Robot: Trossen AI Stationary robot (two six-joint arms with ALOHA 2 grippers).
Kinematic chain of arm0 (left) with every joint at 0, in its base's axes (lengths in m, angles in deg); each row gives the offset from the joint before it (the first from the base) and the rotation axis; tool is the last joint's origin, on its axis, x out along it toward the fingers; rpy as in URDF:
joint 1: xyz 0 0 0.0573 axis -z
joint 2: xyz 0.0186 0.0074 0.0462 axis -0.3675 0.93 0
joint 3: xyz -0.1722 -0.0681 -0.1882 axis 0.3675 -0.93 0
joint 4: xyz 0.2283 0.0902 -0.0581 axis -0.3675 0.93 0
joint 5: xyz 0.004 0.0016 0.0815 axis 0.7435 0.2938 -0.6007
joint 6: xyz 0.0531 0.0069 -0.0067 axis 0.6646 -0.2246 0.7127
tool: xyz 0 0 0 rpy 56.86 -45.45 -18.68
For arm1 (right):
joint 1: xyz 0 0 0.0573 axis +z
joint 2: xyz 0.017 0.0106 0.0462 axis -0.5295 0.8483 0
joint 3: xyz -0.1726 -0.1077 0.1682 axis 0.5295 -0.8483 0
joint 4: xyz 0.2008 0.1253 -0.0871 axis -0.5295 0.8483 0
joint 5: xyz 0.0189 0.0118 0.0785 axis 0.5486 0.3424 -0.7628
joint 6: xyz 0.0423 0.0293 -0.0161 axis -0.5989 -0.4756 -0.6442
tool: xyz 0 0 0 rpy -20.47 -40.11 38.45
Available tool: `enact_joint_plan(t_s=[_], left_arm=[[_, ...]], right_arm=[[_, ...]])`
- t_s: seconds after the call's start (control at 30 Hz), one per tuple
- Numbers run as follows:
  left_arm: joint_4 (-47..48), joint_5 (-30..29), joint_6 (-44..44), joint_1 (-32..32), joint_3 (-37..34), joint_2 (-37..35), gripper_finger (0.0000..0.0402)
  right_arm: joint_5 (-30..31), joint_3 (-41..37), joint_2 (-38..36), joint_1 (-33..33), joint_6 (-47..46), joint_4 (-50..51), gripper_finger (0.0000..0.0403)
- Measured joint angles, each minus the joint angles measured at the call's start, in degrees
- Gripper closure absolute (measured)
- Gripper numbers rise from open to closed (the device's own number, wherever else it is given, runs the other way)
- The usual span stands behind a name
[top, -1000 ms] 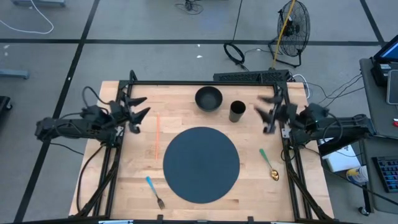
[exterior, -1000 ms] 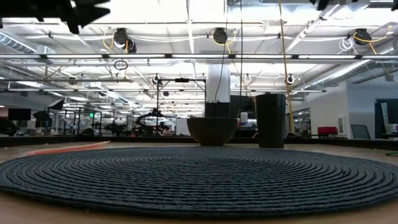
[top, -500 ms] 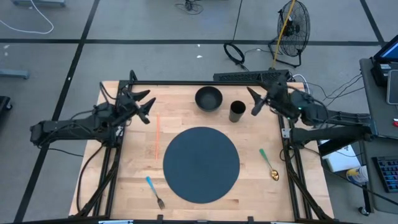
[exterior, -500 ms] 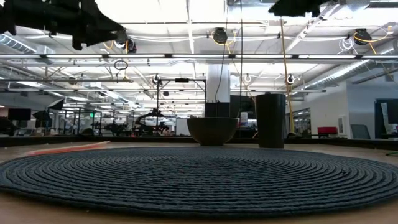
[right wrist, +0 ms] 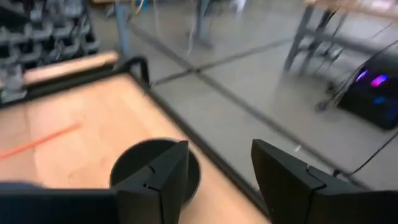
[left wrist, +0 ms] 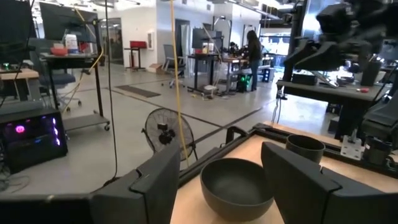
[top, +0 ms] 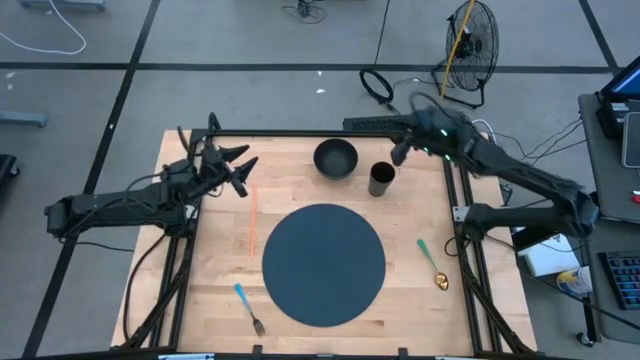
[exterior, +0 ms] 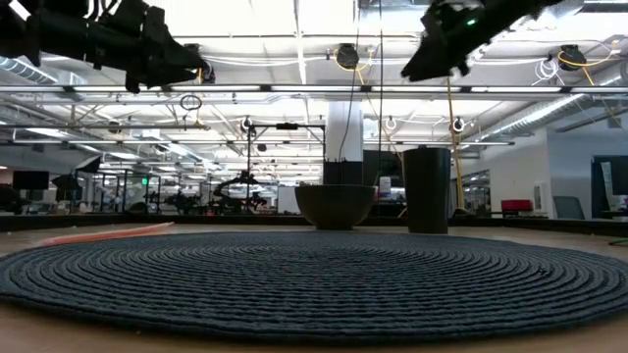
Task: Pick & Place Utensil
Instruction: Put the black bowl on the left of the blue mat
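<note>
The table (top: 210, 270) is made of pale wood boards with a black metal frame around it. In the middle lies a big round mat (top: 323, 264). It is dark and made of rope wound round and round in rings, which shows well in the low view (exterior: 314, 279).

Behind the mat stands a round dark bowl (top: 335, 157) with smooth sides. Just beside it stands a tall dark cup (top: 381, 178) shaped like a tube. Nothing can be seen in the bowl. The inside of the cup is too dark to tell.

A fork (top: 249, 309) with a blue handle lies on the wood near the front edge, just left of the mat. A spoon (top: 433, 265) with a green handle and a gold scoop lies on the wood to the right of the mat. A thin orange stick (top: 252, 220) lies flat to the left of the mat.

The left gripper (top: 238, 168) is up in the air over the back left part of the table. Its two dark fingers stand wide apart and hold nothing. In its wrist view the bowl (left wrist: 237, 185) shows between them.

The right gripper (top: 400, 150) is up in the air near the back edge, just past the cup. Its fingers are apart too, with nothing between them. Neither gripper touches the fork or the spoon.
</note>
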Motion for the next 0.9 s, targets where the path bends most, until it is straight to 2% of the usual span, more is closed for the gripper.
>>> enact_joint_plan(t_s=[0.2,0.4,0.57,0.9], left_arm=[[0.1,0.1,-1.5,-0.2,0.0,2.0,0.017],[0.1,1.7,-2.1,-0.2,0.0,2.8,0.0169],[0.4,2.8,-2.1,-0.2,0.0,2.8,0.0169],[1.5,2.9,-2.1,-0.2,0.0,2.8,0.0169]], right_arm=[[-6.1,14.7,17.0,-4.6,3.4,11.1,0.0247],[-15.5,27.6,31.2,-10.2,4.6,20.7,0.0237],[-17.3,32.0,37.4,-12.4,4.3,20.8,0.0219],[-19.0,35.8,46.6,-11.4,3.0,21.7,0.0198]])
